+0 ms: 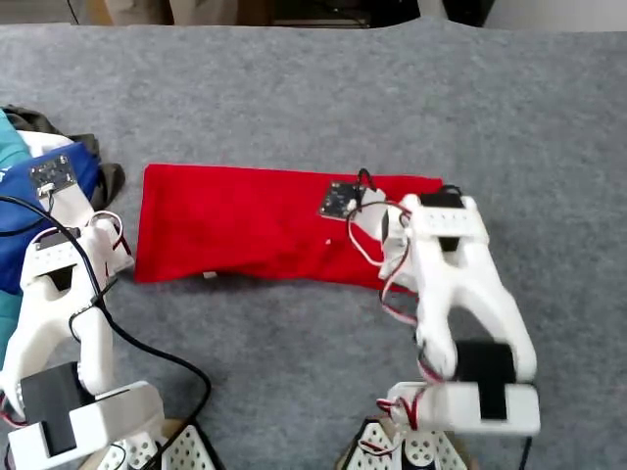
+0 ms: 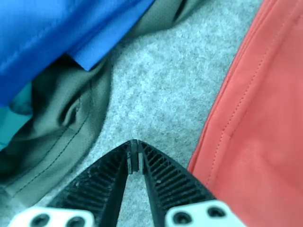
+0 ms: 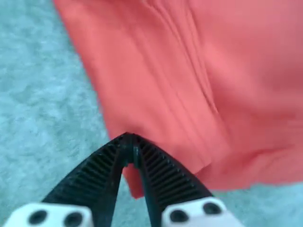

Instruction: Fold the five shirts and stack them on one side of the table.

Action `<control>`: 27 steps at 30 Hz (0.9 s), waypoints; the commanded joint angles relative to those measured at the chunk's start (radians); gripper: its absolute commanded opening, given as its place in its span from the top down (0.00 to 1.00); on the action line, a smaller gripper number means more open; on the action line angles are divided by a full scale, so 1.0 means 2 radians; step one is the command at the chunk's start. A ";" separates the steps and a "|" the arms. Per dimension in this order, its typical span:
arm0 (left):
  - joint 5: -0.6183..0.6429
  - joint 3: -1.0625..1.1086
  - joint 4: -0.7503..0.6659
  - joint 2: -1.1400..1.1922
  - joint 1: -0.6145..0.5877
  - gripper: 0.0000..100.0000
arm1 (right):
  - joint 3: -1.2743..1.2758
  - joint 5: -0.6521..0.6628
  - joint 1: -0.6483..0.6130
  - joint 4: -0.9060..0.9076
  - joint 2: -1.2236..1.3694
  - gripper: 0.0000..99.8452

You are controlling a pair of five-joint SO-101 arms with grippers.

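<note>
My left pincer (image 2: pixel 135 158) has its jaws pressed together with nothing between them, hanging over bare grey mat (image 2: pixel 161 94). The red shirt (image 2: pixel 255 118) lies just beside its tips on the side toward my other arm, its hemmed end edge close but not touching. On the opposite side, about as near, sits the heap of waiting clothes: an olive shirt (image 2: pixel 57 123) with a blue shirt (image 2: pixel 57 33) over it.

My right pincer (image 3: pixel 131 149) is also closed. It sits right over the red shirt's edge by a corner, and I see no cloth caught in it; the fabric below looks flat.

From above, the red shirt is already folded into a long band whose long axis runs from one pincer to the other, so each arm has one short end. I judge the next fold to be end over end along that axis. The right pincer is the nearer of the two, already above the cloth, while the left has to cross a strip of mat first. Both need to spread before they can take a corner
</note>
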 commanded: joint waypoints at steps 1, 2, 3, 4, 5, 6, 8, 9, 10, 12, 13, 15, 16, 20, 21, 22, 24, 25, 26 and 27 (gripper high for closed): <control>-0.003 -0.015 0.003 -0.002 0.001 0.98 | -0.063 0.002 0.007 -0.015 0.047 1.00; -0.003 -0.015 0.003 -0.002 0.001 0.98 | -0.078 0.002 0.007 -0.016 0.057 1.00; -0.003 -0.015 0.003 -0.002 0.002 0.98 | -0.090 0.002 0.007 -0.016 0.065 1.00; -0.003 -0.015 0.003 -0.002 0.002 0.98 | -0.100 0.002 0.007 -0.016 0.069 1.00; -0.003 -0.015 0.003 -0.002 0.002 0.98 | -0.108 0.002 0.007 -0.016 0.069 1.00; -0.003 -0.015 0.003 -0.002 0.002 0.98 | -0.116 0.001 0.006 -0.015 0.069 1.00; -0.003 -0.015 0.003 -0.002 0.002 0.98 | -0.132 -0.002 0.001 -0.012 0.067 1.00; -0.003 -0.015 0.003 -0.002 0.002 0.98 | -0.136 -0.002 -0.004 -0.008 0.065 1.00; -0.003 -0.015 0.003 -0.003 0.002 0.98 | -0.138 -0.002 -0.009 0.003 0.060 1.00; -0.004 -0.015 0.003 -0.003 0.002 0.98 | -0.138 0.000 -0.024 0.036 0.040 1.00; -0.004 -0.015 0.003 -0.003 0.002 0.98 | -0.135 0.001 -0.030 0.053 0.023 1.00; -0.004 -0.015 0.003 -0.003 0.002 0.98 | -0.135 0.002 -0.043 0.085 -0.016 1.00; -0.004 -0.015 0.003 -0.003 0.002 0.98 | -0.135 0.002 -0.048 0.101 -0.039 1.00; -0.004 -0.015 0.002 -0.003 0.002 0.98 | -0.135 0.005 -0.091 0.134 -0.097 1.00; -0.004 -0.015 0.002 -0.003 0.002 0.98 | -0.135 0.000 -0.101 0.135 -0.098 1.00; -0.004 -0.015 0.002 -0.003 0.002 0.98 | -0.135 -0.010 -0.112 0.132 -0.095 1.00; -0.004 -0.015 0.002 -0.003 0.002 0.98 | -0.134 -0.025 -0.132 0.111 -0.072 1.00; -0.004 -0.015 0.002 -0.003 0.002 0.98 | -0.138 -0.032 -0.138 0.102 -0.055 1.00; -0.004 -0.015 0.002 -0.003 0.002 0.98 | -0.142 -0.038 -0.146 0.090 -0.036 1.00; -0.004 -0.015 0.002 -0.003 0.002 0.98 | -0.150 -0.044 -0.154 0.079 -0.014 1.00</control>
